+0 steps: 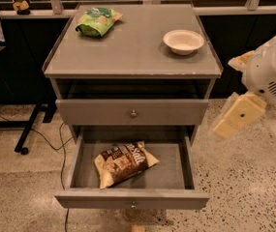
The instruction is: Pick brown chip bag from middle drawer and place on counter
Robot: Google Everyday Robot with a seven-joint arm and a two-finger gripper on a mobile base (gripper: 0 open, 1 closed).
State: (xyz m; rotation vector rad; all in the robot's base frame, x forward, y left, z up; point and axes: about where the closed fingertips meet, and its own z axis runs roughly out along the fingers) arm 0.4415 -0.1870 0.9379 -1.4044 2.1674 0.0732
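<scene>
The brown chip bag (124,162) is laid flat in the pulled-out middle drawer (176,199), exposed for a grasp from above. The gripper (237,116) is held right of the cabinet, well apart from the bag; it is open.

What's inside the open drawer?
Only the brown chip bag, lying on the drawer floor; anything under the bag is covered. The gripper hangs right of the cabinet.
</scene>
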